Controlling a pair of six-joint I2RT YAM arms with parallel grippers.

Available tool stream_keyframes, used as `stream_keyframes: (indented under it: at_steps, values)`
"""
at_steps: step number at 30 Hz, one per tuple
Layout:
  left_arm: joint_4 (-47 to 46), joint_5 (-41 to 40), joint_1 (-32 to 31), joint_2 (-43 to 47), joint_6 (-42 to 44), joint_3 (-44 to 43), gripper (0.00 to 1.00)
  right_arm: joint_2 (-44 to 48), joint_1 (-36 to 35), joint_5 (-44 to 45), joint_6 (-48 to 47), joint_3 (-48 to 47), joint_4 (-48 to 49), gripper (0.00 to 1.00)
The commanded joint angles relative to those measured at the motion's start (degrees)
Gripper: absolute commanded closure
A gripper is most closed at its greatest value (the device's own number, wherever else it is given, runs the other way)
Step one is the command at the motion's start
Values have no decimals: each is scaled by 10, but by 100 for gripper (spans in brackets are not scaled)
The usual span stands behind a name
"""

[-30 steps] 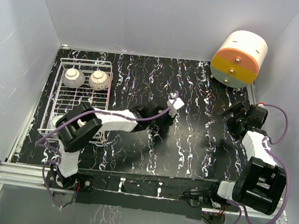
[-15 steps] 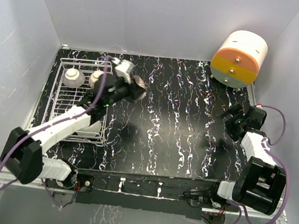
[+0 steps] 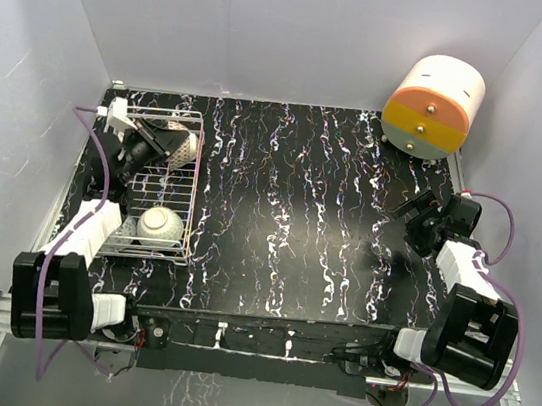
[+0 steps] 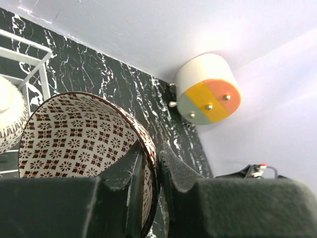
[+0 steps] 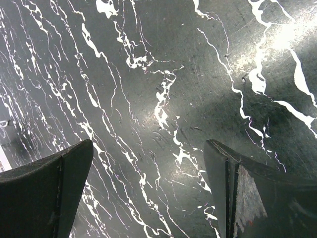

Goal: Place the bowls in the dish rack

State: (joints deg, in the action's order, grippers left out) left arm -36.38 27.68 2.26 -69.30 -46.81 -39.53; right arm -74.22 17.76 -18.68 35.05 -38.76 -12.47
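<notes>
L end effector [image 4: 148, 158] clamps brown-patterned bowl [image 4: 74, 139] by rim, upper left over dish rack [image 3: 157, 187]; R end effector [image 5: 148, 148] wide open (empty).

Lower rim of the brown-patterned bowl [image 4: 74, 134] is hidden behind the left gripper [image 4: 150, 149]; a whitish bowl [image 4: 10, 121] is cut off at the left edge.

1 rack [image 3: 167, 186], 4 bowls [image 3: 161, 225] vis., 1 tri-colour cyl [image 3: 433, 108]
</notes>
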Motion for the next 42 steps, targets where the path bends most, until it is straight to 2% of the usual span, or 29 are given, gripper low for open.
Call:
stream_keyframes:
  at_steps: [1, 8, 18, 28, 34, 42]
  values:
    - [-185, 89, 47, -24, -163, 34, 100, 14, 3, -12, -2, -3, 30, 3]
    - [-380, 129, 113, -104, -314, 109, 100, 17, 3, -8, -2, 1, 29, 3]
    - [-439, 151, 116, -197, -364, 102, 100, 19, 3, 8, -4, 1, 25, 3]
    - [-364, 176, 128, -240, -354, 96, 100, 12, 3, 13, -5, 1, 29, 3]
    - [-236, 175, 140, -223, -302, 82, 100, 8, 3, 13, -5, 5, 34, 3]
    - [-276, 170, 152, -260, -337, 108, 100, 6, 3, 9, -3, 4, 38, 3]
